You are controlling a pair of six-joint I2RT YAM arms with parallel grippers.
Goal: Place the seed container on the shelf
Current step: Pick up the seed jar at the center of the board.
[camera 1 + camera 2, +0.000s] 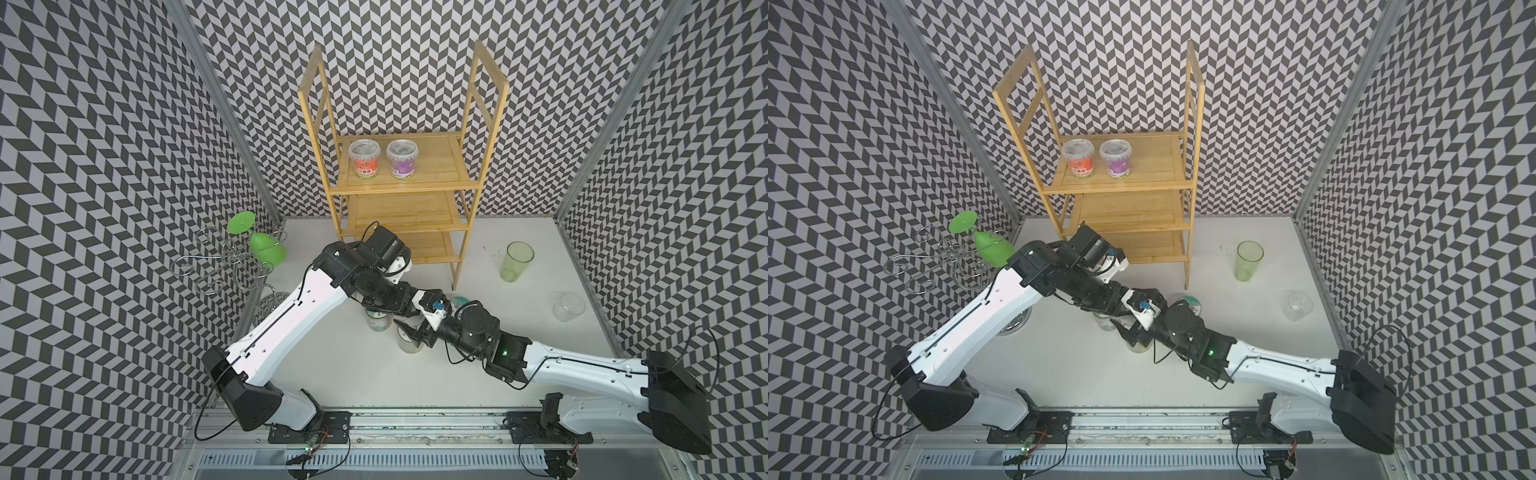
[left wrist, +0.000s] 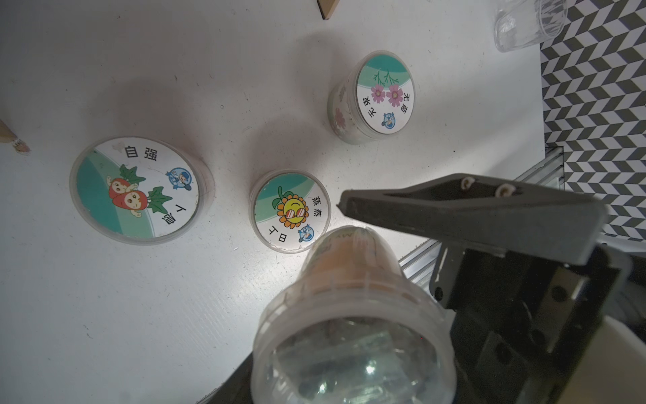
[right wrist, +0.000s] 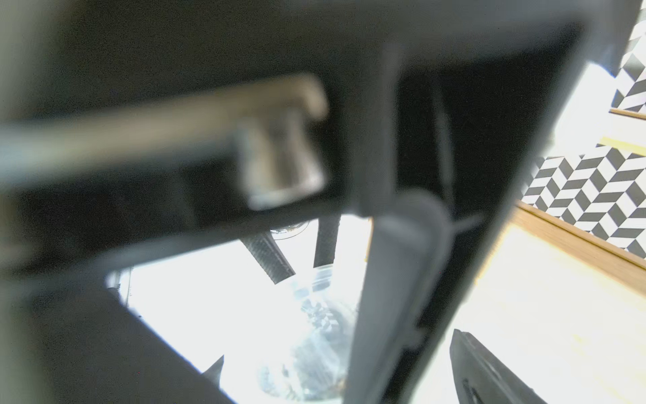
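The step in hand looks to be the handover from the left arm to the right. In the left wrist view the left tool [image 2: 335, 238] is closed on an orange-labelled container [image 2: 349, 297] that lies along the jaws. It seems raised above three lidded jars [image 2: 290, 210] on the table [image 1: 332, 365]. In both top views that grip is hidden at centre frame, where the arms cross.

The shelf stands at upper centre with two jars [image 1: 365, 157] on its top board and bare wood to their right. Next, I'd judge, the right tool must close on the container so that the left tool can open and let it go.

The right tool [image 1: 417, 334] stands open, its jaws either side of the held container, though its wrist view is blurred.
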